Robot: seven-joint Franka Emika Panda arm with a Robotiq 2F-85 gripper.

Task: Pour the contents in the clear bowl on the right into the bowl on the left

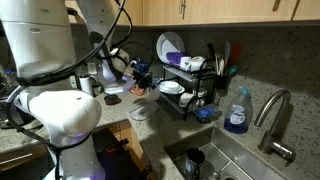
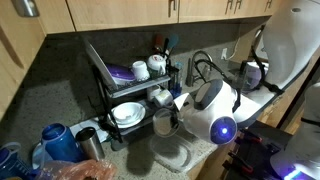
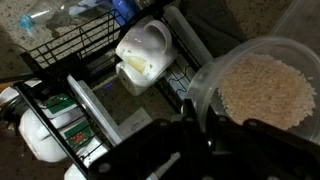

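In the wrist view my gripper [image 3: 200,108] is shut on the near rim of the clear bowl [image 3: 208,72]. The contents [image 3: 264,84] lie in it as a flat layer of pale whitish grains. The bowl hangs tilted above the counter, next to the dish rack. In both exterior views the gripper [image 1: 141,78] [image 2: 178,112] holds the clear bowl [image 2: 163,122] in front of the rack. Below it, another clear bowl [image 1: 138,113] [image 2: 170,155] stands on the counter.
A black wire dish rack [image 1: 185,85] [image 2: 125,90] [image 3: 70,60] holds plates, cups and a white mug [image 3: 145,55]. A sink [image 1: 215,155], a faucet [image 1: 275,120] and a blue soap bottle [image 1: 237,112] are nearby. Blue containers [image 2: 55,140] stand on the counter.
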